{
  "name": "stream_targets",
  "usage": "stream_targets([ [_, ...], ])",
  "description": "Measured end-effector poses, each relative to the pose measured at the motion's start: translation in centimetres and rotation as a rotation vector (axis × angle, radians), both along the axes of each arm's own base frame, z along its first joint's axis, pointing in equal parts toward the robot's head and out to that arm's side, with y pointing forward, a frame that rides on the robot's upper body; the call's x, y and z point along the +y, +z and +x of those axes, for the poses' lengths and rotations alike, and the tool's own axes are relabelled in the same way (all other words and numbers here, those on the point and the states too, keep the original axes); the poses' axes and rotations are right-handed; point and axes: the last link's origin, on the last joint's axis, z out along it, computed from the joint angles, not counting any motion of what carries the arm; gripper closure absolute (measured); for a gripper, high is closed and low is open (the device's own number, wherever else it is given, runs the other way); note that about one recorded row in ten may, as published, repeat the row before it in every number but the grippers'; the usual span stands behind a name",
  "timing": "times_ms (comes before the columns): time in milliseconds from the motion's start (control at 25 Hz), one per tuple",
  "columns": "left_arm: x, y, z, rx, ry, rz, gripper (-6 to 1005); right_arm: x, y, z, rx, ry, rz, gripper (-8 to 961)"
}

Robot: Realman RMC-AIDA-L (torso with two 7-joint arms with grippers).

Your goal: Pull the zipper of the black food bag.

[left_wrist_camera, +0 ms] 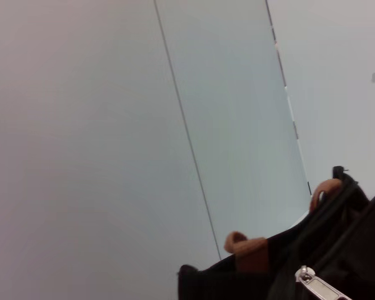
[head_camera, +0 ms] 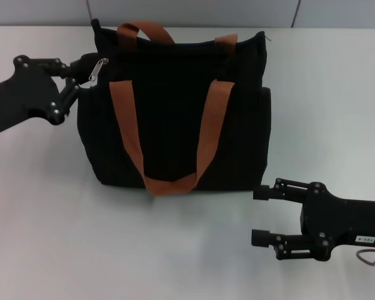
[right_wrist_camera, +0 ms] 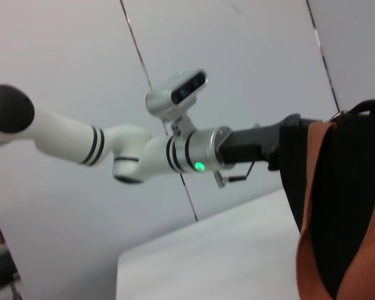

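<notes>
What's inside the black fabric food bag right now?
Nothing of the inside shows. The boxy black fabric food bag stands upright on the white table, its fabric covering the contents. The small silver zipper pull hangs at its upper corner by the left gripper.

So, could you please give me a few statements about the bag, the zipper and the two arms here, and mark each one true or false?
1. The black food bag stands upright on the white table. True.
2. The zipper sits at the bag's top corner on the robot's right. False: it is at the corner on the robot's left.
3. The left tool is at the zipper. True.
4. The right tool is gripping an orange strap. False: it is open above the table near the bag's front corner, touching nothing.
5. The bag has green handles. False: they are brown-orange.
</notes>
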Motion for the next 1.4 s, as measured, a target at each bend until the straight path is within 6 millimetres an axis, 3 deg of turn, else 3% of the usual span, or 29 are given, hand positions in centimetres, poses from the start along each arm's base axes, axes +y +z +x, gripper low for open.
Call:
stream_targets([
  [120, -0.4, -0.3, 0.3, -0.022, -0.016, 0.008, 839, 0.1, 0.5, -0.8, 0.061, -0.015, -0.023, 238],
  [280, -0.5, -0.2, 0.7, -0.067, -0.023, 0.037, 972, 1.5, 2.8, -3.4, 0.226, -0.079, -0.145, 243],
  [520, -0.6, -0.1, 0.9, -0.083, -0.037, 0.076, 971, 3.5, 4.6, -5.7, 0.332, -0.126, -0.222, 250],
  [560, -0.7, -0.3, 0.9, -0.082, -0.043, 0.085, 971, 4.7, 4.7, -6.9, 0.339, -0.147, -0.253, 252],
  [840, -0.8, -0.4, 1.1, -0.113, -0.048, 0.123, 969, 8.8, 4.0, -11.0, 0.287, -0.191, -0.323, 260],
  [1080, -0.9, -0.3, 1.3, -0.119, -0.075, 0.156, 968, 12.5, 1.8, -14.9, 0.140, -0.285, -0.354, 267],
  [1400, -0.7, -0.3, 1.5, -0.121, -0.083, 0.156, 967, 14.9, -0.2, -18.5, -0.020, -0.315, -0.344, 277],
])
